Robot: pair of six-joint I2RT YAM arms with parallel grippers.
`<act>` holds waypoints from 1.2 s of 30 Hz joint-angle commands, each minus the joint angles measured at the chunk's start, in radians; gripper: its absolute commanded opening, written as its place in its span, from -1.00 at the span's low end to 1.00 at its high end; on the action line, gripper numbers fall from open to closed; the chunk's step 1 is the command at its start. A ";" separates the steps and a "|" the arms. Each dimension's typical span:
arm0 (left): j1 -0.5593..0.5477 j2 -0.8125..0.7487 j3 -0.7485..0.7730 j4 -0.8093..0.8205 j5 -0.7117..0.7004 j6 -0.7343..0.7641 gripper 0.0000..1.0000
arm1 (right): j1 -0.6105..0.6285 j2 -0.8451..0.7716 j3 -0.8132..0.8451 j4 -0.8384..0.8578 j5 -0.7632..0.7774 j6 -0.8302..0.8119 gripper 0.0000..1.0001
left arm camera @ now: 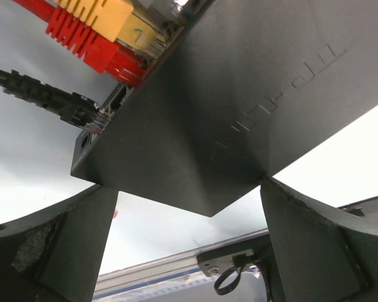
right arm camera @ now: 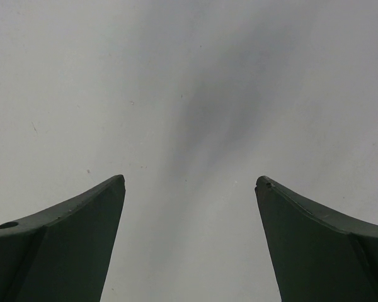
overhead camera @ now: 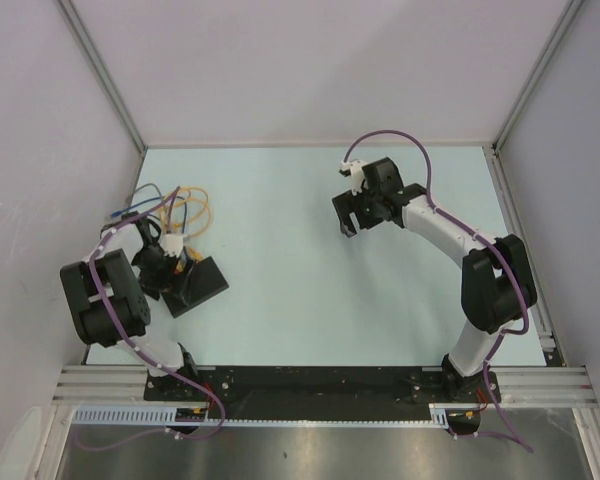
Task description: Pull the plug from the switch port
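The switch (overhead camera: 202, 282) is a flat matte-black box at the left of the table. In the left wrist view it (left arm camera: 239, 107) fills the upper frame. A yellow plug (left arm camera: 107, 16), a red plug (left arm camera: 91, 44) and a black plug (left arm camera: 82, 113) sit in the ports along its edge. My left gripper (overhead camera: 170, 270) is at the box. Its jaws stand wide apart astride one corner of the box, which hides the fingertips (left arm camera: 189, 189). My right gripper (overhead camera: 363, 215) is open and empty over bare table at the right rear, and the right wrist view (right arm camera: 189, 182) shows it far from the switch.
Orange, blue and black cables (overhead camera: 180, 205) loop behind the switch towards the left wall. An aluminium rail (overhead camera: 320, 380) runs along the near table edge and also shows in the left wrist view (left arm camera: 157, 270). Walls enclose the table on three sides.
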 commanded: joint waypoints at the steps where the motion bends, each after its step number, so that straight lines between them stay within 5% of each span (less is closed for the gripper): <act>1: -0.036 0.011 0.002 -0.039 0.151 0.006 0.99 | -0.016 -0.059 -0.011 0.019 0.012 -0.015 0.80; 13: -0.499 0.050 0.080 -0.010 0.324 -0.106 0.99 | -0.024 -0.045 -0.016 0.028 0.026 -0.020 0.79; 18: -0.513 0.045 0.246 -0.083 0.324 -0.092 0.99 | -0.018 -0.044 -0.016 0.019 0.027 -0.032 0.79; 24: -0.459 -0.023 0.226 -0.012 0.217 -0.092 0.93 | 0.005 -0.026 -0.016 0.040 0.016 -0.032 0.67; 25: -0.458 -0.020 0.215 0.004 0.194 -0.115 0.85 | 0.010 -0.013 -0.014 0.048 0.000 -0.031 0.61; 26: -0.456 -0.015 0.206 0.016 0.183 -0.118 0.50 | 0.014 -0.009 -0.016 0.052 -0.011 -0.029 0.50; 27: -0.455 0.004 0.195 0.028 0.176 -0.123 0.21 | 0.031 -0.001 -0.016 0.053 -0.023 -0.029 0.13; 29: -0.449 0.043 0.204 -0.002 0.191 -0.115 -0.96 | 0.050 0.024 -0.008 0.051 -0.050 -0.028 -0.50; 30: -0.449 0.085 0.214 -0.028 0.191 -0.121 -1.00 | 0.059 0.030 -0.005 0.053 -0.063 -0.028 -1.00; 36: -0.441 0.081 0.151 0.093 0.127 -0.164 -1.00 | 0.140 0.117 0.026 0.066 -0.053 -0.044 -1.00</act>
